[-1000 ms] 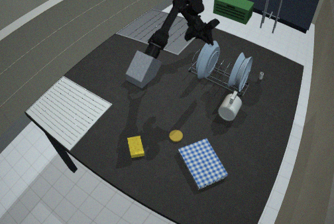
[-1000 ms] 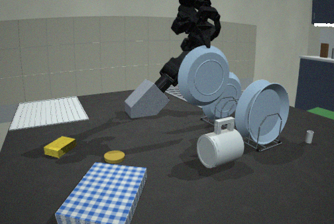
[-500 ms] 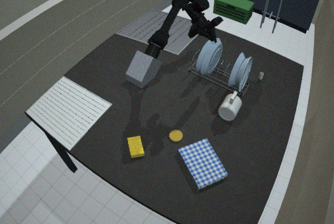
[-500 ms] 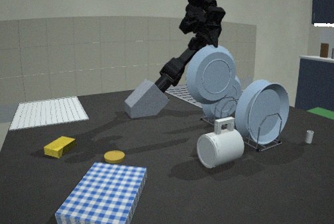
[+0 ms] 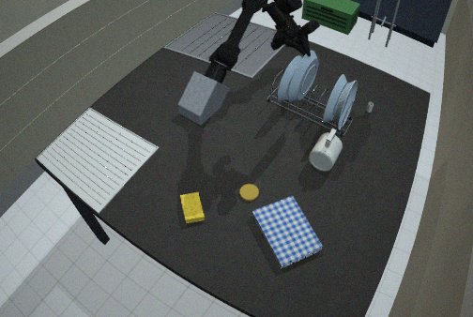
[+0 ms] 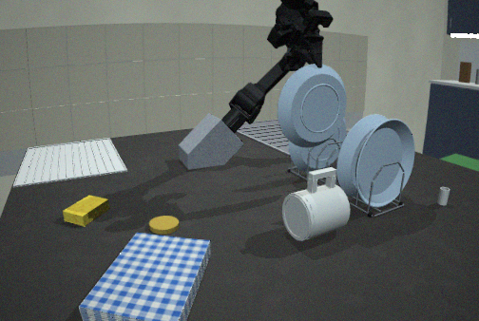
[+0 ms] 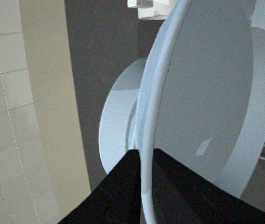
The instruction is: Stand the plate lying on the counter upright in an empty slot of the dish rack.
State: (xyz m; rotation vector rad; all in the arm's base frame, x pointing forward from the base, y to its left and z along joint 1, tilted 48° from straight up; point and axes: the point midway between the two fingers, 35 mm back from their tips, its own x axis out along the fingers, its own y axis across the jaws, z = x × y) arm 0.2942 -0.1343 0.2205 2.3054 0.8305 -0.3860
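Meanwhile, the gripper, clenched on the rim of a pale blue plate, hangs it edge-down above the wire dish rack near the counter's far edge, seemingly to line it up with a free slot beside the standing plates.

You see pale blue plates, a silver wire rack, a white mug, a yellow sponge, a blue-and-white checked cloth, an orange disc, a green crate, a black arm, and a dark grey bench.
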